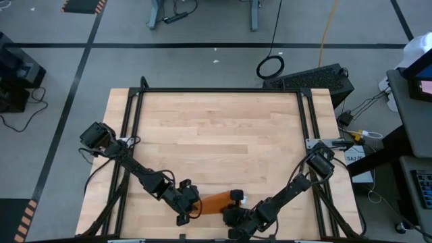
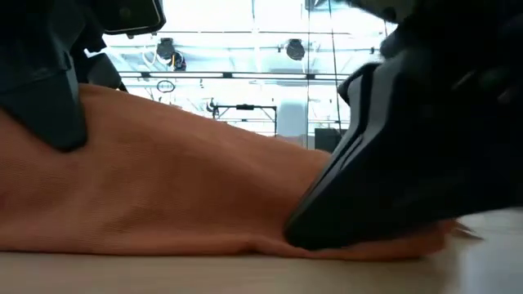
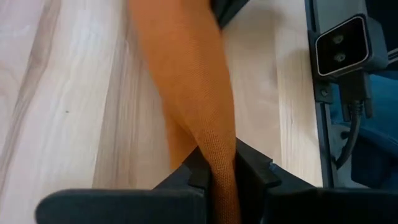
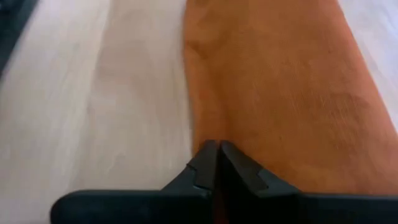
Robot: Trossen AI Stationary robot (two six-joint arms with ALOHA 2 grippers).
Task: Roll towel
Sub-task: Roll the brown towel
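- While both grippers pinch its ends, the towel (image 1: 217,202) lies bunched between them on the counter (image 1: 216,135).
- Left gripper (image 3: 219,171) clamps cloth; right gripper (image 4: 217,163) clenched at the towel's edge.
- Rolling evenly likely needs matched turns, steady tension.

My gripper finger (image 2: 384,163) presses down on the orange towel (image 2: 180,188), which lies bunched on the table (image 2: 245,273).

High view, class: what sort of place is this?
Probably a robotics lab or workshop: a framed wooden table on a tape-marked floor, cables trailing around it, and a desk alongside.
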